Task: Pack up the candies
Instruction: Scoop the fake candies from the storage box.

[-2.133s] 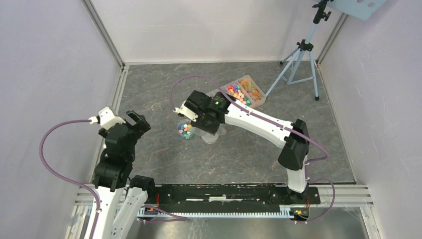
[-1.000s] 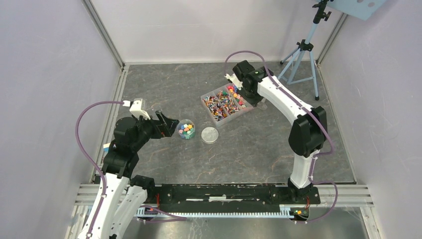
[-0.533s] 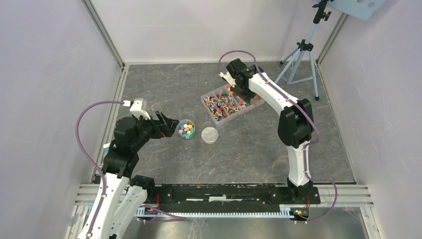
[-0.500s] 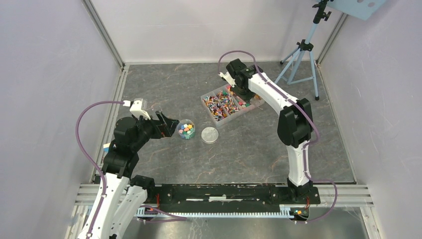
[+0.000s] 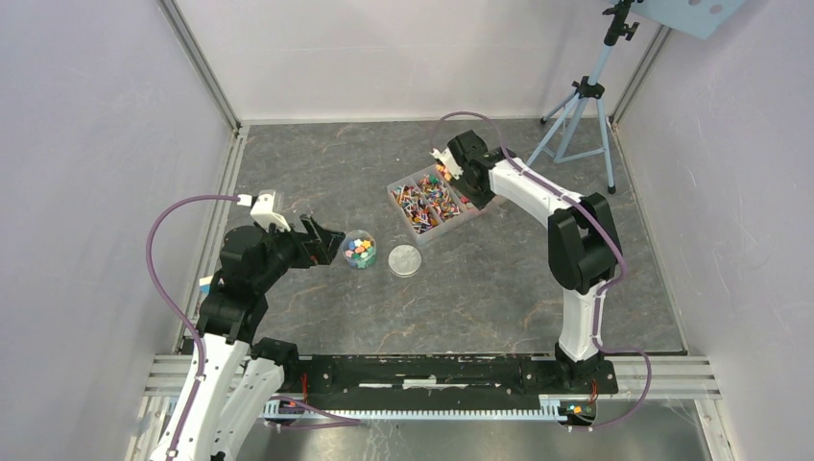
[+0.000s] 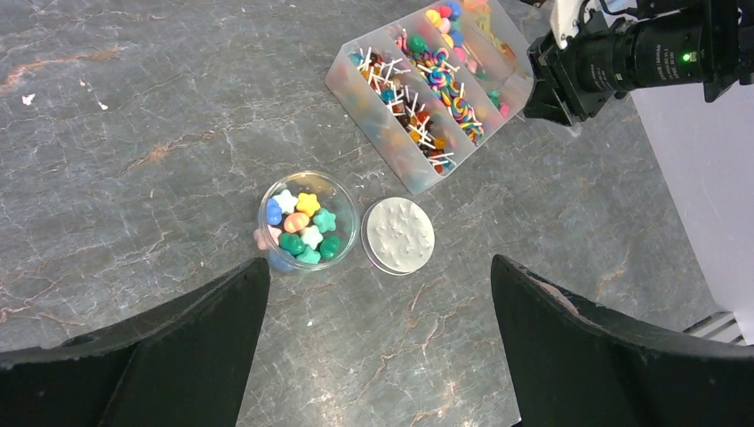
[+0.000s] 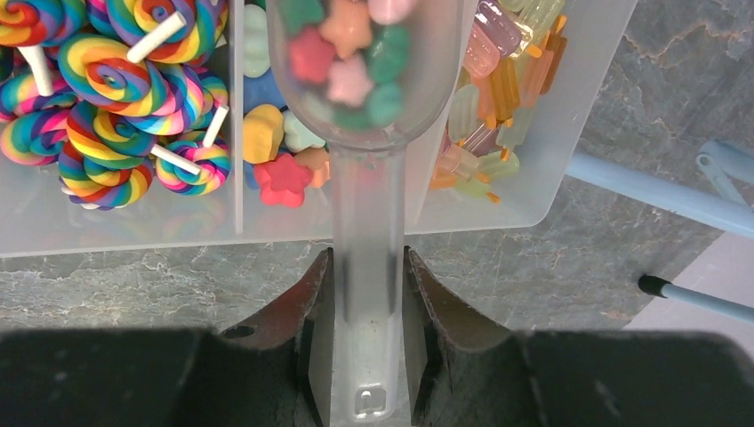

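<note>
The right hand is clamped on the handle of a translucent plastic scoop, whose bowl points to 12 o'clock in the wrist view. The bowl carries small star-shaped candies, pink, red and green, above a clear divided plastic tray on the grey marbled table. Rainbow swirl lollipops lie in the compartment at the bowl's 9 o'clock. The left hand hovers with its fingers wide apart. Just beyond them stands a small round clear jar of more star candies. A round grey metal lid lies flat just beside it, at its 3 o'clock.
</note>
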Controlling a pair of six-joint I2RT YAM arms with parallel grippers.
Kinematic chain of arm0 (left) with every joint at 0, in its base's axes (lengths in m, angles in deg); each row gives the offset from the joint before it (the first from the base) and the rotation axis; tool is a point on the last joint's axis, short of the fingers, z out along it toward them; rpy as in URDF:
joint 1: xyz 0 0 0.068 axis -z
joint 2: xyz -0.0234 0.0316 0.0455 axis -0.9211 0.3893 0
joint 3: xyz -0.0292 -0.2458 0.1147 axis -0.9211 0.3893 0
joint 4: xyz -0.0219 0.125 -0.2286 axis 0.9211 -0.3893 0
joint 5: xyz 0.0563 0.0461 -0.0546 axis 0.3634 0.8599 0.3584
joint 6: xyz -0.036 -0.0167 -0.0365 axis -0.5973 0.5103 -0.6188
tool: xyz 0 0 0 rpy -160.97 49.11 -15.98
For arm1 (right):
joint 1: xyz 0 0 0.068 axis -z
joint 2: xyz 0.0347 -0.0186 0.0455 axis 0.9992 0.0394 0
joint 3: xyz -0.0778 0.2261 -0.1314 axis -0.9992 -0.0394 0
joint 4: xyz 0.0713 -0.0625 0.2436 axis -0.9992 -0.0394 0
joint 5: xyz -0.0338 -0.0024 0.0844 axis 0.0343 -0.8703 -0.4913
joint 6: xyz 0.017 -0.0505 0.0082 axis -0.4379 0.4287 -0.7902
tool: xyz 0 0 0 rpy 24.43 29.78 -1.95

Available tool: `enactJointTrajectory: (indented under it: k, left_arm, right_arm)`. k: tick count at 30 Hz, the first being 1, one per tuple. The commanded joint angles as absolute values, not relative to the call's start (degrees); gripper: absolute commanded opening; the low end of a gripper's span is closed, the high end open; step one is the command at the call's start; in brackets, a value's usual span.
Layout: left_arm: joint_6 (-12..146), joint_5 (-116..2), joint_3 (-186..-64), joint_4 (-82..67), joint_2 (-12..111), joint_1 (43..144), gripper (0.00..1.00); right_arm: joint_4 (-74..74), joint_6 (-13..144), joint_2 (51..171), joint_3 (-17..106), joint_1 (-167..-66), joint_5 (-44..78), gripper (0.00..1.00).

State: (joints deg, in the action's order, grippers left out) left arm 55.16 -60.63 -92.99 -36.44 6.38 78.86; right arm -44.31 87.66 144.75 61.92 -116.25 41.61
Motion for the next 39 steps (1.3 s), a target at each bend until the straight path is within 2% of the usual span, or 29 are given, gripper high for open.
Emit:
enactJointTrajectory:
  k: [1,17,25,32,39]
  left_arm:
    - [58.4,-59.8,-94.6,-35.7,6.1,79.0,1.00]
    - [58.4,-56.7,-94.2,-36.1,6.1,79.1,1.00]
    - [56.9,-53.4,-94.1,-36.7,7.5,79.0,0.98]
    - [54.0,-48.7,-96.8,-40.2,10.1,79.0,0.92]
    - [47.2,-49.8,-96.5,-38.6,9.7,78.9,0.92]
  right_arm:
    - [-35.2,86.5,141.9,57.1,-115.3,36.7,0.00]
    - [-23.6,86.0,134.5,45.6,-111.7,27.7,0.00]
    - [-28.3,86.7,129.7,49.5,-111.7,25.0,0.00]
    - [-31.1,84.5,124.4,49.7,-111.9,18.4,0.00]
    - [-37.4,85.9,120.4,51.8,-117.3,20.9,0.00]
